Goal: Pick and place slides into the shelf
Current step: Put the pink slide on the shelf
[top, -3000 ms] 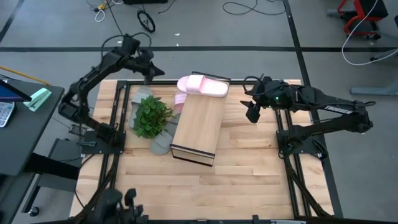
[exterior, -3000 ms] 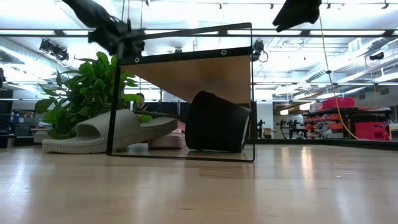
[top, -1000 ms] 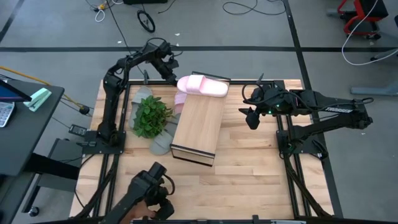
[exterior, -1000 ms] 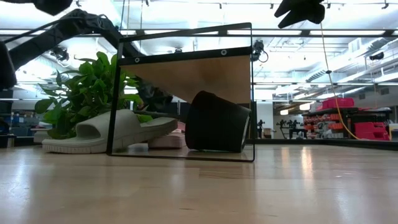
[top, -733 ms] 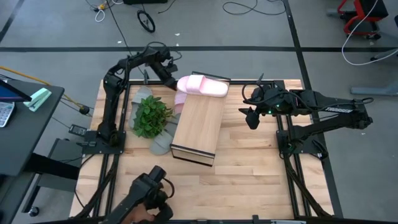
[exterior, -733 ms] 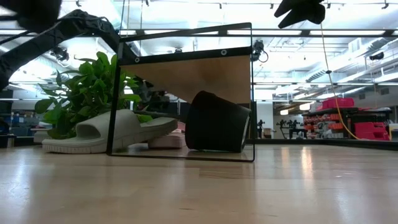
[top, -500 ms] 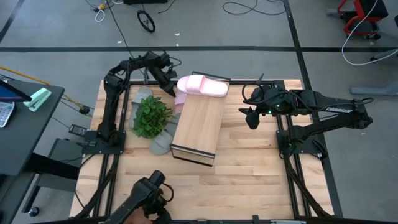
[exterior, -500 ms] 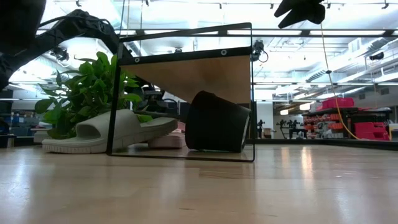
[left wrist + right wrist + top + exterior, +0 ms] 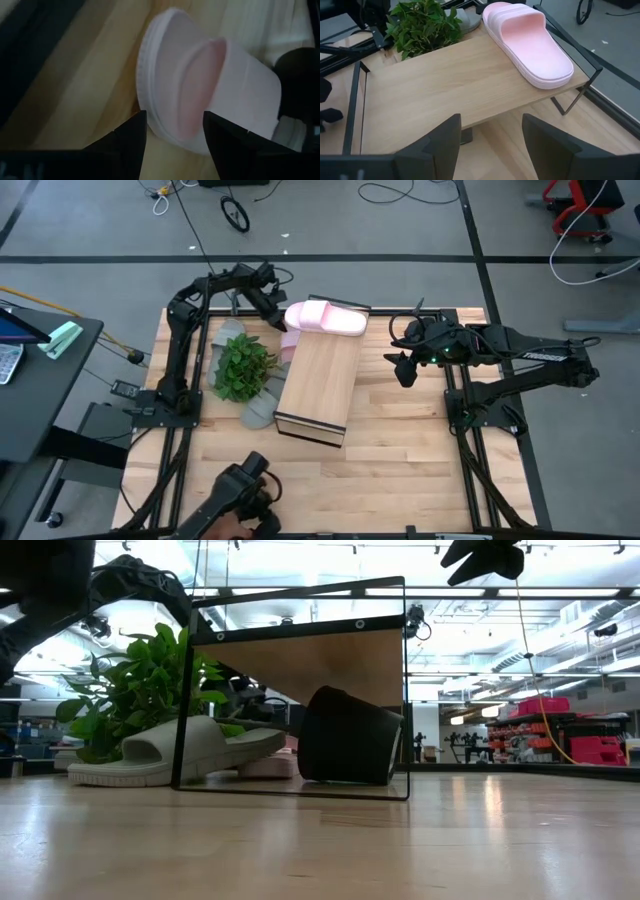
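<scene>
Grey floor [image 9: 400, 230] around the wooden counter [image 9: 400, 450] — cables [image 9: 390, 194] trail across it; a dark desk [image 9: 40, 395] beside. Beyond, ceiling strip lights [image 9: 300, 549] and red equipment [image 9: 590, 745].

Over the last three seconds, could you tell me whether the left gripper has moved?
Yes. In the high view the left gripper has swung from beyond the plant toward the shelf, now beside the pink slide there.

Shelf [image 9: 450, 75]: pale wood top, fine straight grain, matt; thin dark metal frame. Pink slide [image 9: 530, 42] on the shelf: smooth matt foam, ribbed sole edge. Grey slide [image 9: 170, 755] beside the shelf: same matt foam. Bench [image 9: 390, 450]: planked light wood, slight sheen.
</scene>
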`<state>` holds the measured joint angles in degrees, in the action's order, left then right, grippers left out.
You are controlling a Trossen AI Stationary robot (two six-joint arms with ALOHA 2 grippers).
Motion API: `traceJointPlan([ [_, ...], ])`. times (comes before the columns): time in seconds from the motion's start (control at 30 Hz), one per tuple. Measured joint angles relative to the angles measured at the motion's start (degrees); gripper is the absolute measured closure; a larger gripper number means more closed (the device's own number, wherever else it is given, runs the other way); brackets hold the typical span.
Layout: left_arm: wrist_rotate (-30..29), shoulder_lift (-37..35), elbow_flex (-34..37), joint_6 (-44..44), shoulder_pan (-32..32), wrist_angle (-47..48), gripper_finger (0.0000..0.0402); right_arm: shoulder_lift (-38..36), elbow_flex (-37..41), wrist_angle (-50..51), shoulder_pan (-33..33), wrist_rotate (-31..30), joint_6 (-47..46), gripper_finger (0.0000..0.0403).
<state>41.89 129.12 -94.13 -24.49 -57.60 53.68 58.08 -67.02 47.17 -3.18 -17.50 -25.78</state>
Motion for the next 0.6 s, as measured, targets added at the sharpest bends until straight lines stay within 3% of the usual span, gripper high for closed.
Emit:
traceJointPlan([
  [0.6,-3.1,0.0,0.0,2.7,1.3,-5.2,0.0212,0.0,0.0,0.0,0.0,0.0,0.0,0.0186],
])
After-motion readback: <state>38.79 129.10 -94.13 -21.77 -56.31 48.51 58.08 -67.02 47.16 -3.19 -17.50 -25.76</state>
